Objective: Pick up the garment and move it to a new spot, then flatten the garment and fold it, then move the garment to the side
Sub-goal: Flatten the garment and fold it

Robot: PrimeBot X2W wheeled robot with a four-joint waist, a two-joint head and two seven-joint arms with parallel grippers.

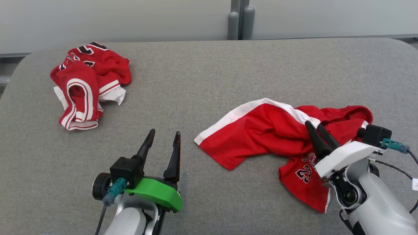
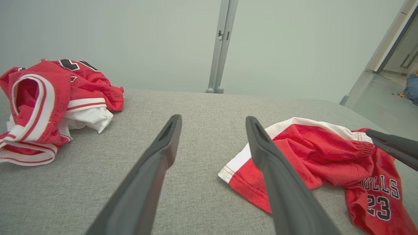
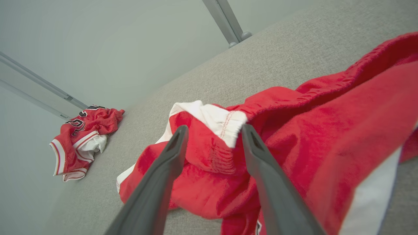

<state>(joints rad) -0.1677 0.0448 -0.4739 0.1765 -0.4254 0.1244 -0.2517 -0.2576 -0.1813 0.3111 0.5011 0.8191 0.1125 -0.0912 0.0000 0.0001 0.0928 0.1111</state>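
At 7 o'clock in the head view, nearest the robot, the left pincer (image 1: pixel 165 132) hovers over a bare patch of the grey fabric-covered worktop (image 1: pixel 209 81). Its two dark fingers are spread wide with nothing between them, and the left wrist view confirms the empty gap.

At 4 o'clock the right pincer (image 1: pixel 313 124) reaches in over the red basketball shorts (image 1: pixel 261 130), a shiny knit pair with white side stripes. In the right wrist view the fingers of this pincer (image 3: pixel 214 128) stand apart, and a bunched fold of the elastic waistband, red with a white patch, lies in the gap. The fingers are not clamped on it; whether either one touches the cloth I cannot tell.

The shorts (image 2: pixel 313 153) lie crumpled on the worktop, running from just right of centre out towards 3 o'clock. One leg stretches fairly flat, its white-edged hem pointing to 8 o'clock. The other, printed "BULLS 23" in black, trails to 5 o'clock beside the right wrist.

Farther off at 10 o'clock, well apart from the shorts, a crumpled red sleeveless jersey (image 1: pixel 85 81) with white and red trim and black lettering sits in a heap near the far left corner.

Beyond the far edge at 12 o'clock, a pair of grey upright posts (image 1: pixel 240 26) stands against pale wall panels (image 1: pixel 114 19).
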